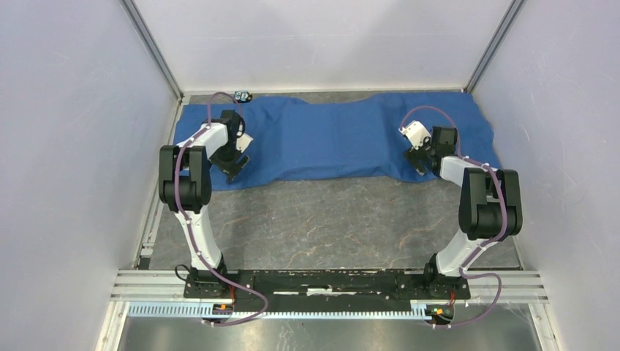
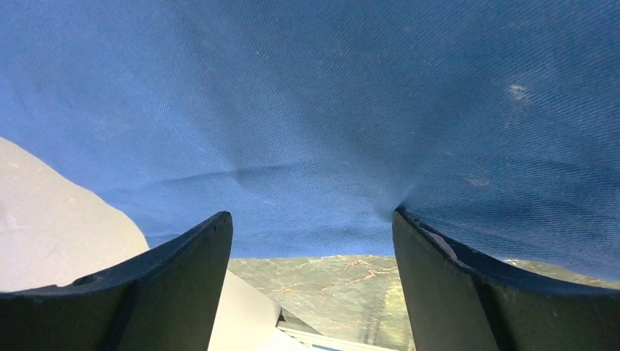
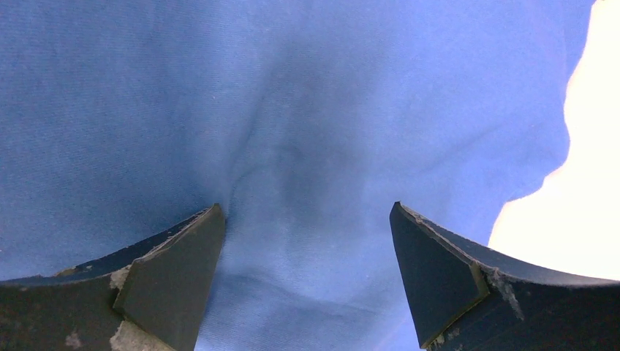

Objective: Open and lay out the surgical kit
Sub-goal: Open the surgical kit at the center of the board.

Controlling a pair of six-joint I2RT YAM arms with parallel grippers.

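Note:
The large blue cloth wrap (image 1: 329,139) lies spread across the far half of the table, slightly bunched at its near edge. My left gripper (image 1: 232,167) is open just over the cloth's near left edge; in the left wrist view the cloth (image 2: 307,110) fills the frame above the spread fingers (image 2: 183,270). My right gripper (image 1: 418,162) is open over the cloth's right part; the right wrist view shows cloth (image 3: 292,110) between its spread fingers (image 3: 175,270). The steel tray, pan, instruments and packets are out of view.
A small block toy (image 1: 243,96) sits at the far edge behind the cloth. The grey marbled table top (image 1: 329,219) lies between the cloth and the arm bases. Walls close in on left, right and back.

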